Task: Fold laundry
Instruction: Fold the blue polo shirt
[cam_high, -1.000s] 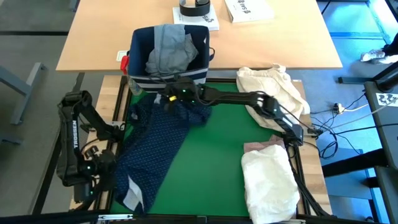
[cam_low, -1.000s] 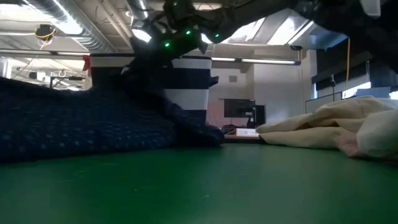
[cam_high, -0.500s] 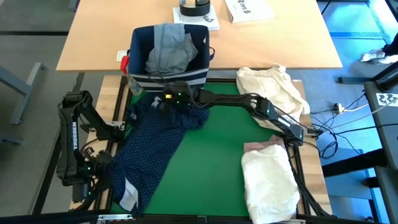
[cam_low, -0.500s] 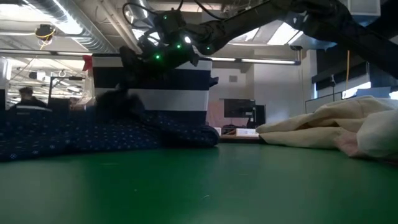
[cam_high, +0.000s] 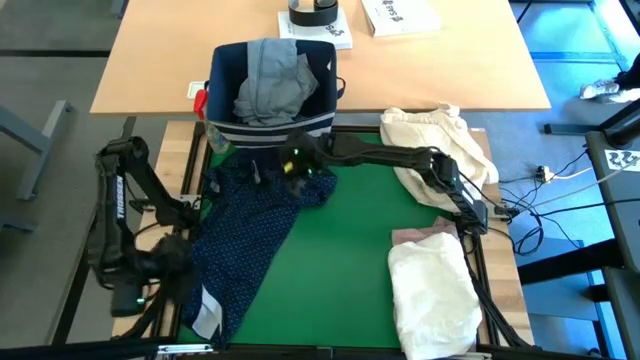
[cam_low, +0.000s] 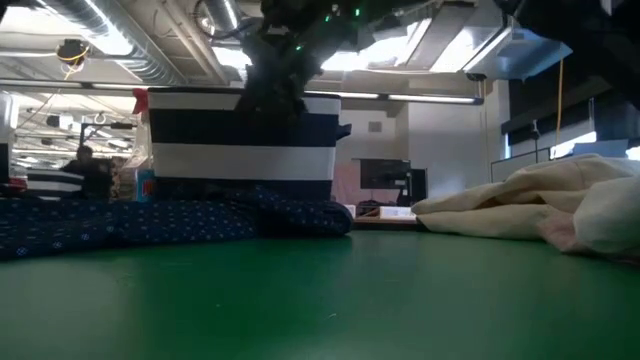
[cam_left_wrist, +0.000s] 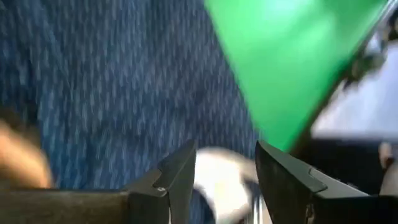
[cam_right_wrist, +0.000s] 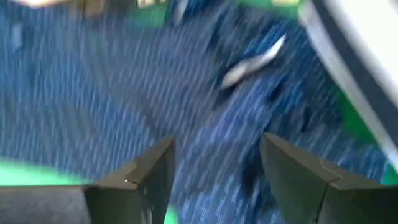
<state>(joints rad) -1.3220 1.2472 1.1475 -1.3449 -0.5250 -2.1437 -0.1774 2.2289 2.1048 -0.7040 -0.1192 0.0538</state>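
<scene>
Navy dotted shirt (cam_high: 250, 235) lies spread along the green mat's (cam_high: 350, 250) left side, released. My left gripper (cam_left_wrist: 221, 171) and right gripper (cam_right_wrist: 214, 168) hover over it, fingers apart, nothing held. I judge the next step needs flattening its bunched far end before folding. The striped bin (cam_high: 225, 125) holds grey jeans (cam_high: 272, 80).

The right gripper (cam_high: 290, 165) hangs with fingers apart over the far end of the navy dotted shirt (cam_high: 245, 235). Just beyond it stands the striped fabric bin (cam_high: 225, 70), walling off the far side. To its right and nearer the camera, the green mat (cam_high: 345, 260) lies bare. Farther right, the cream cloth bundle (cam_high: 440, 140) and the white shirt (cam_high: 430, 290) block the mat's edge.
</scene>
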